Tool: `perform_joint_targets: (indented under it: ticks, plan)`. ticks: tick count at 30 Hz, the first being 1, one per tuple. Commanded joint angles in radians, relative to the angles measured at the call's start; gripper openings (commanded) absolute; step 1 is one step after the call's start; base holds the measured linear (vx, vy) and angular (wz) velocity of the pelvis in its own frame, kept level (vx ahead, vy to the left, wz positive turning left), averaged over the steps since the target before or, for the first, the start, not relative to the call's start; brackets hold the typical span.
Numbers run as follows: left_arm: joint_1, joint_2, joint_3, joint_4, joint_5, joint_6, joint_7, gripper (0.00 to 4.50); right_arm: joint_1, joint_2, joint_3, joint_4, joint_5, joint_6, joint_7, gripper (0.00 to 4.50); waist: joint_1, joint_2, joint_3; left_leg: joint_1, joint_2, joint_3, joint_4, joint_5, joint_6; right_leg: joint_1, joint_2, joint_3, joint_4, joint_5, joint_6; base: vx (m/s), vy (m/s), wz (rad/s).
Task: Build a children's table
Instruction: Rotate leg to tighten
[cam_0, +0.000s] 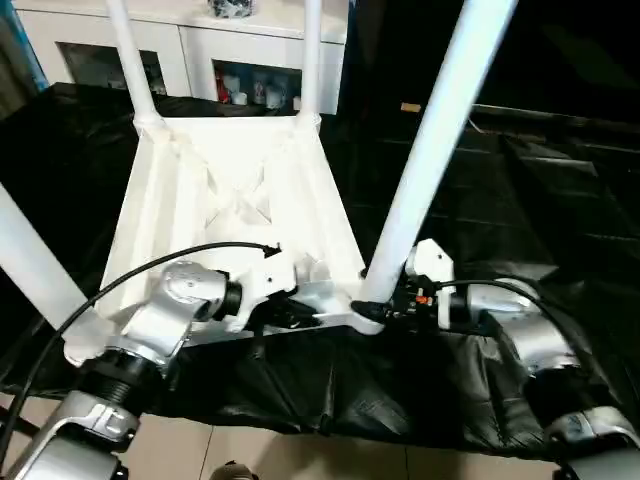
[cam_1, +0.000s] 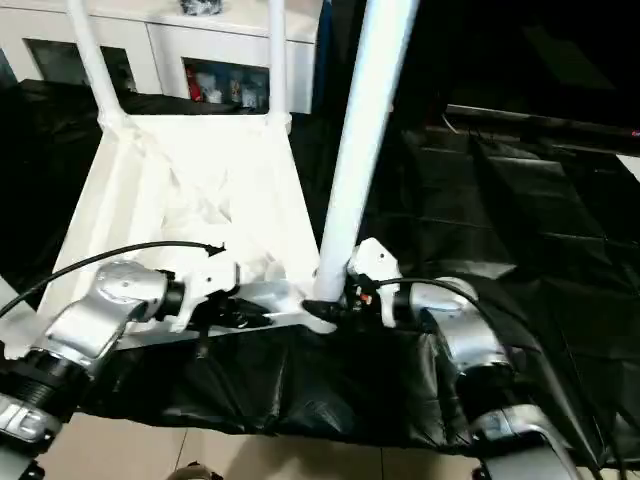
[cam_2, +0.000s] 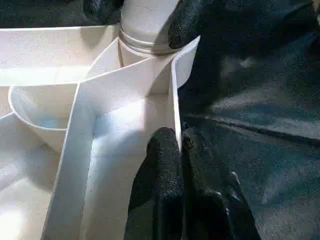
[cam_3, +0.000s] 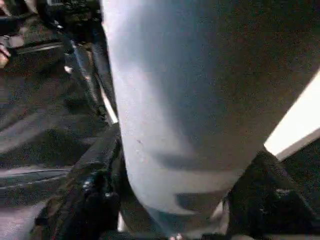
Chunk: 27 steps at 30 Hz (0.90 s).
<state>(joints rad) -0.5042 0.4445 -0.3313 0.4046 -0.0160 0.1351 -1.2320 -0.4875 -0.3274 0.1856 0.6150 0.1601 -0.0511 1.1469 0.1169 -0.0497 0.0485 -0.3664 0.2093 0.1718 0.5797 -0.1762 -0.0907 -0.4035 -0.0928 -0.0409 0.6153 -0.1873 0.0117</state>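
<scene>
The white plastic square tabletop (cam_0: 235, 190) is seen lying upside down on a black sheet (cam_0: 520, 190) with its ribbed underside up, and four long white tubular legs stand in its corner sockets — two at the far corners (cam_0: 131, 55), one at the near left (cam_0: 30, 260) and one at the near right (cam_0: 440, 120). The left gripper (cam_2: 181, 145) is pinched together on the thin raised rim (cam_2: 175, 100) of the tabletop beside the near right socket. The right gripper (cam_0: 385, 305) is set around the foot of the near right leg, one black finger (cam_3: 97, 185) on each side of the tube — whether it is clamped cannot be told.
</scene>
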Motion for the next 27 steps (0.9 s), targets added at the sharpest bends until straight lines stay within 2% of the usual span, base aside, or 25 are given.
perform_joint_targets:
  ticks: [1,10,12,16,18,19,21,22,25,27]
  plan:
    - [0.013,0.0,-0.034,0.008,-0.003,-0.016,-0.051,0.0,-0.027,0.0,-0.007,0.03,0.006,0.012,0.016,2.51,0.0,0.005,-0.064,0.01,0.015,0.006,-0.067,-0.197,0.037,0.048,-0.036,0.024,-0.056,-0.099,-0.25,0.0,0.0,0.0]
    - [0.005,0.004,-0.012,0.047,0.0,-0.011,-0.024,0.0,-0.023,0.032,0.008,0.075,-0.013,-0.001,0.005,2.01,0.0,0.009,-0.06,0.013,0.017,0.005,-0.074,-0.251,0.012,0.045,-0.039,0.026,-0.064,-0.176,-0.237,0.0,0.0,0.0]
    - [0.003,0.002,-0.007,0.052,0.004,0.0,-0.003,0.0,-0.021,0.04,0.002,0.083,-0.018,-0.004,-0.027,1.97,-0.003,0.016,-0.051,0.013,0.015,0.004,-0.078,-0.287,0.003,0.04,-0.038,0.027,-0.07,-0.214,-0.228,0.0,0.0,0.0]
    - [-0.006,-0.009,0.006,0.062,0.013,0.014,0.049,0.0,-0.015,0.057,-0.013,0.092,-0.028,0.004,-0.104,1.96,-0.007,0.015,-0.04,0.018,0.015,-0.003,-0.087,-0.379,-0.017,0.034,-0.041,0.028,-0.088,-0.382,-0.18,0.0,0.0,0.0]
    - [-0.023,-0.044,0.022,0.068,0.03,0.044,0.142,0.0,0.001,0.095,-0.038,0.095,-0.056,0.032,-0.271,1.96,-0.009,0.014,-0.038,0.018,0.014,-0.006,-0.09,-0.387,-0.023,0.033,-0.042,0.028,-0.092,-0.425,-0.161,0.0,0.0,0.0]
    - [-0.031,-0.067,0.03,0.07,0.037,0.063,0.191,0.0,0.01,0.116,-0.05,0.096,-0.07,0.051,-0.355,1.96,-0.011,0.013,-0.031,0.023,0.011,-0.007,-0.092,-0.408,-0.036,0.024,-0.041,0.028,-0.1,-0.492,-0.139,0.0,0.0,0.0]
    - [-0.04,-0.093,0.038,0.073,0.039,0.082,0.231,0.0,0.017,0.137,-0.061,0.098,-0.081,0.062,-0.425,1.96,-0.014,0.011,-0.032,0.027,0.01,-0.011,-0.091,-0.428,-0.038,0.023,-0.044,0.024,-0.107,-0.554,-0.117,0.0,0.0,0.0]
    - [-0.05,-0.134,0.042,0.082,0.044,0.098,0.281,0.0,0.024,0.178,-0.075,0.104,-0.076,0.07,-0.491,1.95,-0.017,0.009,-0.029,0.022,0.009,-0.012,-0.094,-0.429,-0.035,0.023,-0.046,0.024,-0.113,-0.583,-0.101,0.0,0.0,0.0]
    - [-0.07,-0.221,0.046,0.106,0.048,0.129,0.376,0.0,0.001,0.265,-0.092,0.155,-0.089,0.09,-0.669,1.95,-0.022,0.012,-0.027,0.027,0.007,-0.014,-0.095,-0.45,-0.035,0.014,-0.042,0.022,-0.122,-0.607,-0.086,0.0,0.0,0.0]
    - [-0.077,-0.253,0.044,0.114,0.05,0.137,0.403,0.0,-0.016,0.296,-0.089,0.183,-0.102,0.093,-0.733,1.95,-0.028,0.014,-0.028,0.026,0.007,-0.019,-0.098,-0.464,-0.041,0.015,-0.044,0.017,-0.124,-0.619,-0.08,0.0,0.0,0.0]
